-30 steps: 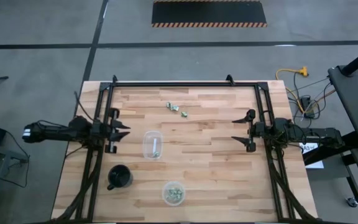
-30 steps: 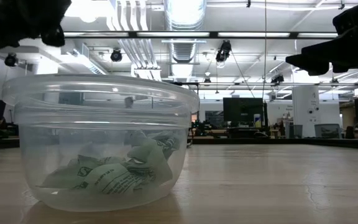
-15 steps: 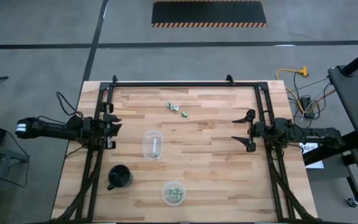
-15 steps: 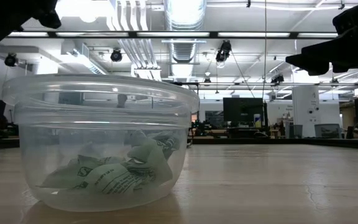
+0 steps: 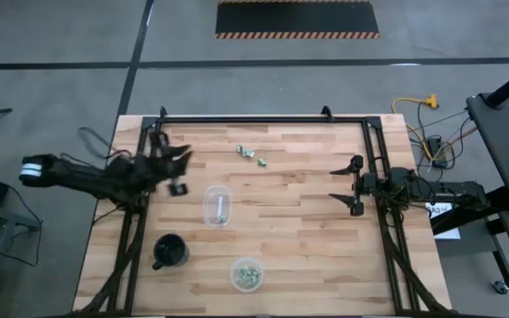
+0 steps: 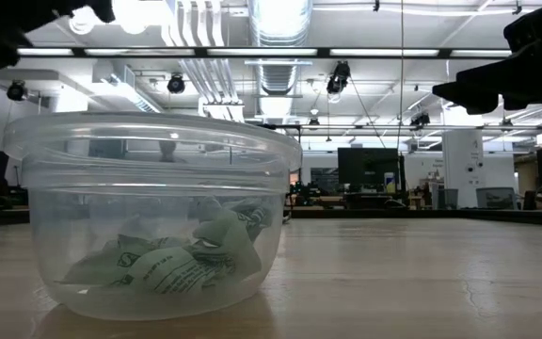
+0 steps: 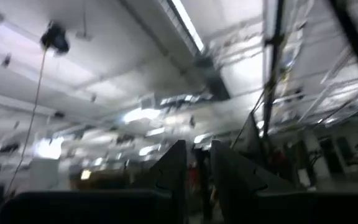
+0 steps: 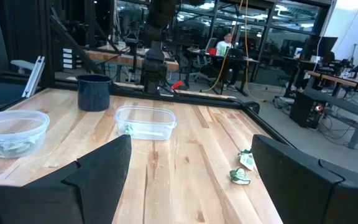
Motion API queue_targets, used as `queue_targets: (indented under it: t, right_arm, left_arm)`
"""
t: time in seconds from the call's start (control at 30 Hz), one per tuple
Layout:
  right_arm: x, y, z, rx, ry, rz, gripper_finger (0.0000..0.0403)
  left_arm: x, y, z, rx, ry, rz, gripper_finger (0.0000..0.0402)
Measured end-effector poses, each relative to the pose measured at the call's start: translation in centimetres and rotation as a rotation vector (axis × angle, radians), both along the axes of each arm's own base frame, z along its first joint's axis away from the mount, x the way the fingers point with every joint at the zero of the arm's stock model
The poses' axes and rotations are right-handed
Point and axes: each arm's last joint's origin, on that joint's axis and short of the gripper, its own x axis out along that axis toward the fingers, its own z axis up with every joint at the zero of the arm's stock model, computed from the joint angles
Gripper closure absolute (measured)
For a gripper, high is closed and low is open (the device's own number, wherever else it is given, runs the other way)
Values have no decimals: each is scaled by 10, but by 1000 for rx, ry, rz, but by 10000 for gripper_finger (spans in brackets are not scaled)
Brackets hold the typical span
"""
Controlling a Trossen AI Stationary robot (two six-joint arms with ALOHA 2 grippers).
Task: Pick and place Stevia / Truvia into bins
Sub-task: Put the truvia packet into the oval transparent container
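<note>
High view: two Stevia packets (image 5: 249, 153) loose at table's far edge

Your left gripper (image 5: 177, 171), jaws narrow & empty, sits nearer; packets lie just past it; right gripper (image 5: 350, 185) waits wide open; square bin (image 5: 216, 205) & round bin (image 5: 246, 274) lie nearer you.

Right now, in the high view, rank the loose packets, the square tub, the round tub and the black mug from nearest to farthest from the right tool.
From the right tool:
1. Loose packets, far side of the table.
2. Square tub, table middle; round tub, near edge. Too close to call.
3. Black mug, left side, farthest.
</note>
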Motion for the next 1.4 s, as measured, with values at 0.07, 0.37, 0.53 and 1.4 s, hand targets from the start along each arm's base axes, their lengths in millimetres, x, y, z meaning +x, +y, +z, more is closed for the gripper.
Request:
queue_targets:
  t: [0.07, 0.37, 0.53, 1.4]
  right_arm:
    - [0, 0, 0, 0, 0, 0, 78]
    - [0, 0, 0, 0, 1, 0, 78]
    - [0, 0, 0, 0, 0, 0, 78]
    - [0, 0, 0, 0, 0, 0, 78]
  left_arm:
    - [16, 2, 3, -75, 49, 59, 344]
    - [96, 5, 15, -217, 472, 216, 344]
    - [130, 6, 24, -311, 713, 227, 344]
    - [195, 79, -55, -625, 1149, 105, 344]
